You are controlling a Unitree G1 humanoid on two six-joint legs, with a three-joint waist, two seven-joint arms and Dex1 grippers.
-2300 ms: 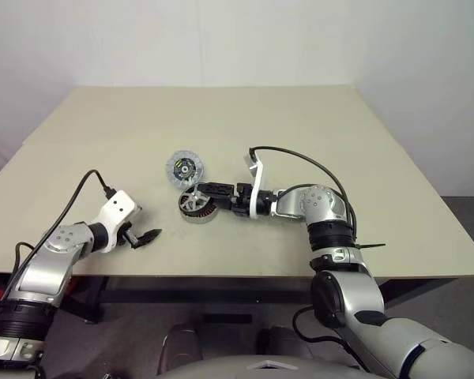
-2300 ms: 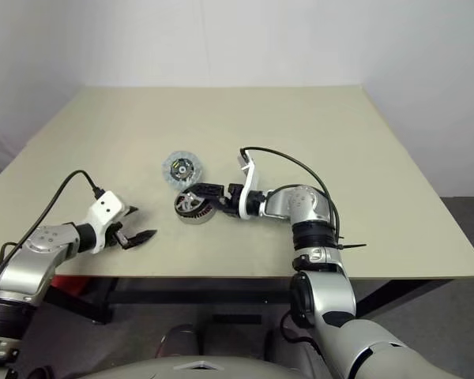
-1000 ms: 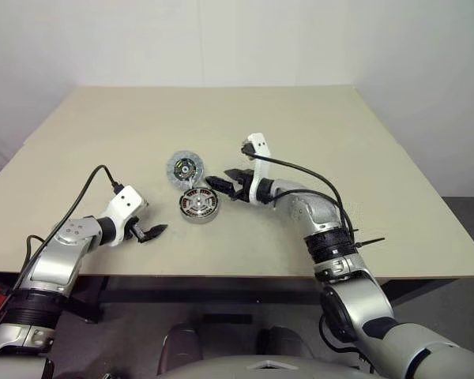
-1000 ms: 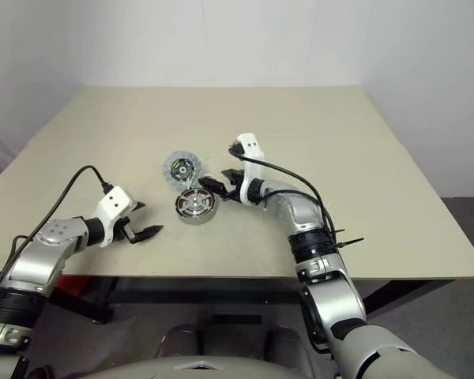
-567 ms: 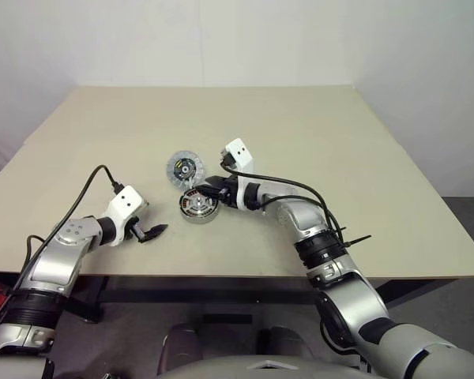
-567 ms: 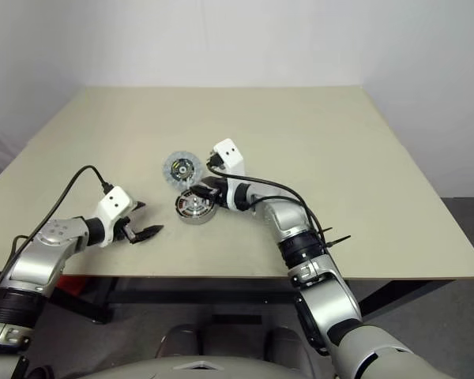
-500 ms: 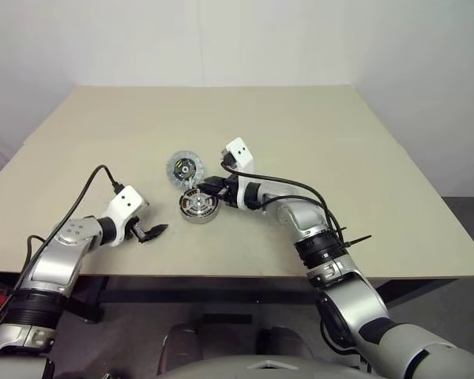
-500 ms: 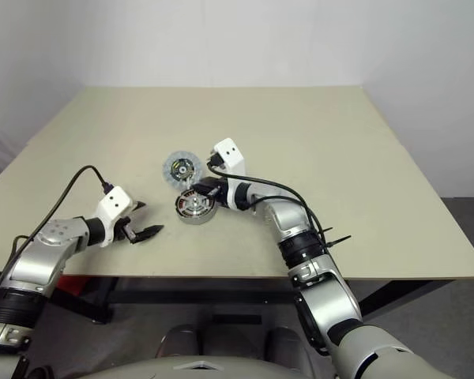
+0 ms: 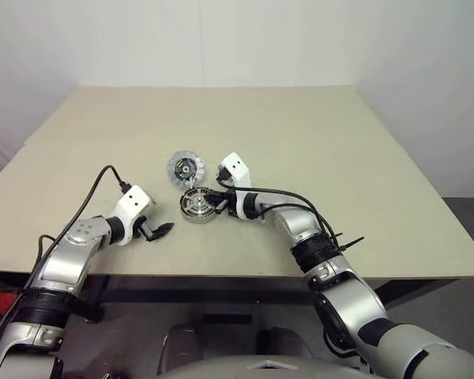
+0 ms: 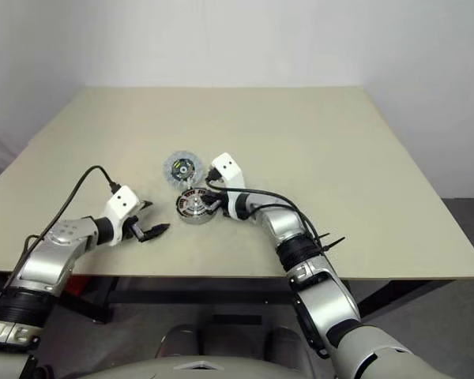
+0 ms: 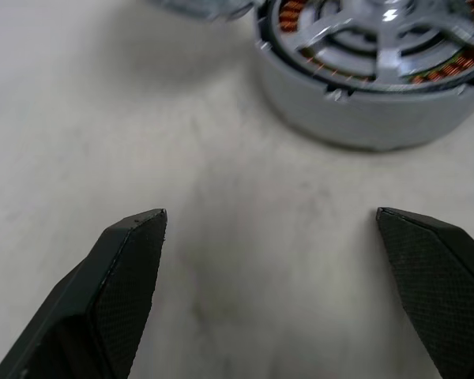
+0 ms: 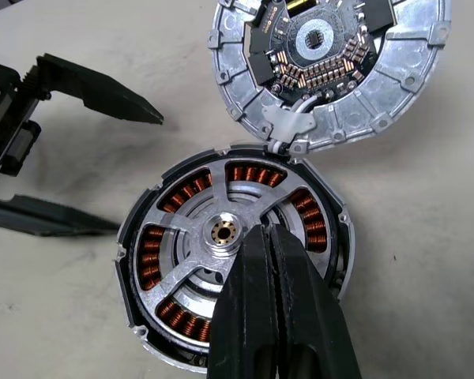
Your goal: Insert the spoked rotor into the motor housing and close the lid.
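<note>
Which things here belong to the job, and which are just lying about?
Job: spoked rotor, sitting in the motor housing; lid lying beside it; right gripper, shut over the rotor; left gripper, open nearby.
Lying about: nothing on the table.

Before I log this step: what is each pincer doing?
Left pincer: open, holding nothing.
Right pincer: shut, empty, tips over the spoked rotor.

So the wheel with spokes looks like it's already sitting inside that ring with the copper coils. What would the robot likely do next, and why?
Probably press gently down. The right gripper, fingers shut, rests above the spoked rotor beside its hub, and the rotor lies inside the motor housing. The lid lies open beside the housing and the left gripper waits open, so seating the rotor comes first.
</note>
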